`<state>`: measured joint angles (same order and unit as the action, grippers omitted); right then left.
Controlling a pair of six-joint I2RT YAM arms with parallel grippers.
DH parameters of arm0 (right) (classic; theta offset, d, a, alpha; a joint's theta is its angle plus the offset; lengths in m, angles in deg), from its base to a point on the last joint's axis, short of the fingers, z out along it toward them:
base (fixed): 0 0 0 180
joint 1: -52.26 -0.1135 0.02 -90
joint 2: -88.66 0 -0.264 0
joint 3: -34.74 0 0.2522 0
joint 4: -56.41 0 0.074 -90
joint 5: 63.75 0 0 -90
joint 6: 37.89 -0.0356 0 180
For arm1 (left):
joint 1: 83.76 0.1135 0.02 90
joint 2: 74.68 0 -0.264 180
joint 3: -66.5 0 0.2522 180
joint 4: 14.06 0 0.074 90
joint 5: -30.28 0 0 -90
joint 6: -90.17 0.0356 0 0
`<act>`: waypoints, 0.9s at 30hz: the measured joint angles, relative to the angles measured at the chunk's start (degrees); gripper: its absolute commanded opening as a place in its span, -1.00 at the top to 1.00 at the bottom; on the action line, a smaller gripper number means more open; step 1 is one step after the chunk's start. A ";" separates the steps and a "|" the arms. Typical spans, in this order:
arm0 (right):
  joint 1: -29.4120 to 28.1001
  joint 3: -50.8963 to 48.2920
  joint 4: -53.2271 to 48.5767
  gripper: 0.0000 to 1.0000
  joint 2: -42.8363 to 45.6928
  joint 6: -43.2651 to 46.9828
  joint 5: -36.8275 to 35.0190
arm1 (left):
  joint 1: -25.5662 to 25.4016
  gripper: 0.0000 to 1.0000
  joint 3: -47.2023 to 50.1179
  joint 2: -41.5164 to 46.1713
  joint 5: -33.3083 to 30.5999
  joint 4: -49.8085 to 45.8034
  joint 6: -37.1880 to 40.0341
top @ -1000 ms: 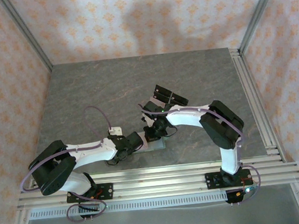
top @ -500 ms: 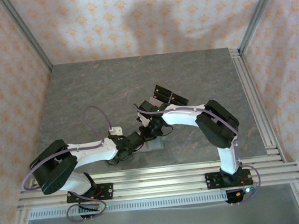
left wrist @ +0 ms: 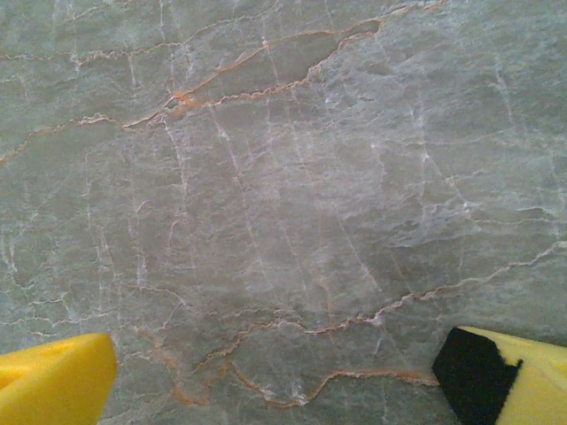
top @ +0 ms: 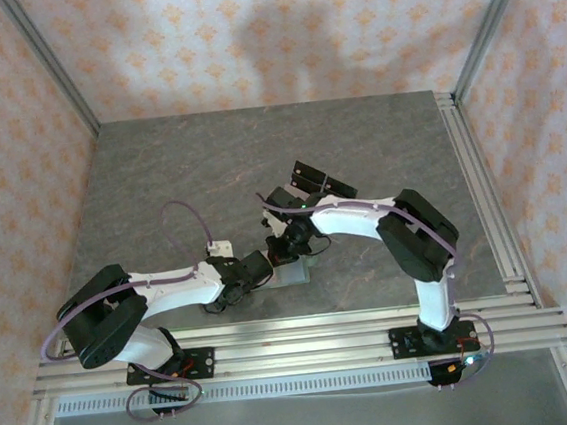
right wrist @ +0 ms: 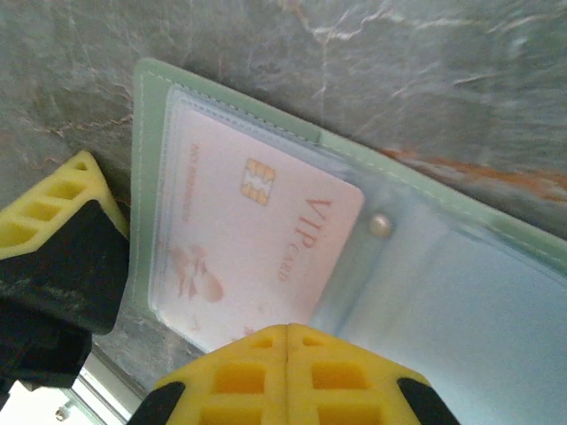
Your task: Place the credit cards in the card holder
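Observation:
The card holder (right wrist: 461, 292) lies open on the marble table (left wrist: 283, 177), sage green with clear slots and a snap stud (right wrist: 381, 225). A pale pink credit card (right wrist: 239, 239) marked VIP sits inside its left slot. My right gripper (right wrist: 288, 329) is shut, its tips together right over the card's near edge. In the top view the right gripper (top: 289, 247) hangs over the card holder (top: 294, 274), with my left gripper (top: 261, 267) just left of it. The left gripper (left wrist: 275, 372) is open over bare marble. Two black credit cards (top: 319, 180) sit behind the right arm.
One finger of the left gripper (right wrist: 53, 257) stands close to the holder's left edge. Aluminium rails (top: 305, 336) run along the near table edge and another rail (top: 483, 193) along the right side. Patterned walls close in the table.
The right gripper has shifted slightly left over the card holder. The left gripper has stayed where it was. Both kept their jaw state.

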<state>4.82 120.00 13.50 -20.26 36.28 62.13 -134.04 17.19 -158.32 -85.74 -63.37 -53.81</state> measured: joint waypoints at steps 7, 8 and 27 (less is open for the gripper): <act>0.76 -0.61 0.00 1.00 1.31 0.00 -0.59 | 0.00 -1.00 0.00 0.00 0.00 0.00 -0.02; 0.74 -0.74 0.00 1.00 1.29 0.00 -0.59 | 0.00 -1.00 0.00 0.00 0.00 0.00 -0.02; 0.48 0.22 -0.11 1.00 -2.84 0.07 -0.07 | 0.00 -1.00 0.00 -0.04 0.00 0.02 -0.02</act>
<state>5.30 120.22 13.39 -23.11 36.34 62.07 -134.04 17.19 -158.36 -85.74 -63.35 -53.83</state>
